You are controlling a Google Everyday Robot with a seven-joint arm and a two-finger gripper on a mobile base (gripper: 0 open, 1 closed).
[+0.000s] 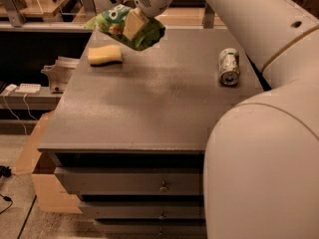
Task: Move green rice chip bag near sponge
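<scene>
At the far left corner of the grey table [149,108], the gripper [133,26] is clamped on the green rice chip bag [149,35]. One tan finger pad [131,22] lies flat against the near face of the foil; the opposite finger is hidden behind the bag. The bag hangs tilted from this pinch, just beyond the sponge [104,55] and a little to its right. We cannot tell whether its lower edge brushes the tabletop.

Handling notes (our judgement): the bag looks light and air-filled, with crinkly foil skin that gives under pressure. The foil is likely slippery, so a pinch on a fold or the upper seam should hold better than one across the puffed middle. The chips inside are brittle, and a hard squeeze on the belly risks crushing them. The present hold sits near the upper middle, and the loose bottom droops freely. We expect some swing if the arm [259,44] moves fast. The sponge is soft foam, lies flat, and will slide easily if the bag nudges it on set-down.

Count:
- green rice chip bag: one
- sponge: one, pale yellow, near the left edge of the table
- drink can [229,67]: one, on its side, well apart at the right
- gripper: one
- drawer fronts [129,180]: three show below the top, the lowest cut off
</scene>
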